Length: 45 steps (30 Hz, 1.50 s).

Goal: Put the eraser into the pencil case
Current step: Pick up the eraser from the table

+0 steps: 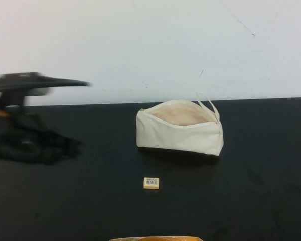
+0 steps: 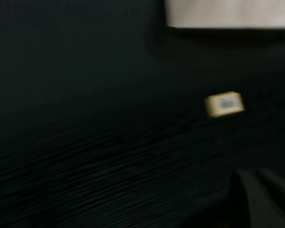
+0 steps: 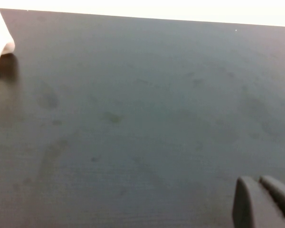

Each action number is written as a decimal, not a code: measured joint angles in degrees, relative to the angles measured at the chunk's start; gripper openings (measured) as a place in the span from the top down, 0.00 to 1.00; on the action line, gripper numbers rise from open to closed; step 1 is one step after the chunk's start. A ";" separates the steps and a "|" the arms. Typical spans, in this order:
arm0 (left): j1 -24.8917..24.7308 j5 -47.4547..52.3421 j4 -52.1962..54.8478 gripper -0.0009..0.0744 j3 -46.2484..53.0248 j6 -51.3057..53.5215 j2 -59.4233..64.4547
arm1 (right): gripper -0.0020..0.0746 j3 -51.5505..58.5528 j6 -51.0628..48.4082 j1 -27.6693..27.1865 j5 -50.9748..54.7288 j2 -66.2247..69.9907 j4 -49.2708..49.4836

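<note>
From above: eraser [image 1: 151,183] lies flat on the black worktop [image 1: 251,201], near and in front of the unzipped pencil case [image 1: 180,131]; left pincer [image 1: 65,83] is blurred at far left, can't tell if it's apart or together, and the right pincer is out of sight. Left wrist: eraser [image 2: 224,104] well clear of the fingertips [image 2: 256,194], pouch edge [image 2: 228,13] beyond. Right wrist: bare worktop, fingertips [image 3: 261,202] look together, holding nothing; eraser probably light, stiff, grab its long sides.
</note>
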 joint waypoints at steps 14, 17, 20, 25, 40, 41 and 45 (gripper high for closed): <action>-24.30 -5.36 23.78 0.78 -11.36 -26.79 22.21 | 0.98 0.00 0.00 0.00 0.00 0.00 0.00; -24.49 -5.44 24.46 0.55 -13.25 -29.20 25.52 | 0.98 0.00 0.00 0.00 0.00 0.00 0.00; -24.49 -5.21 24.01 0.39 -15.84 -30.08 28.96 | 0.98 0.00 0.00 0.00 0.00 0.00 0.00; -24.49 -5.23 23.17 0.36 -19.61 -31.39 35.48 | 0.98 0.00 0.00 0.00 0.00 0.00 0.00; -24.63 -4.29 23.14 0.51 -23.20 -33.05 42.57 | 0.98 0.00 0.09 0.00 0.00 0.00 0.00; -24.63 -4.29 23.14 0.56 -23.20 -33.05 42.57 | 0.98 0.00 0.09 0.00 0.00 0.00 0.00; -24.63 -4.10 23.14 0.62 -23.42 -33.14 42.61 | 0.98 0.00 0.09 0.00 0.00 0.00 0.00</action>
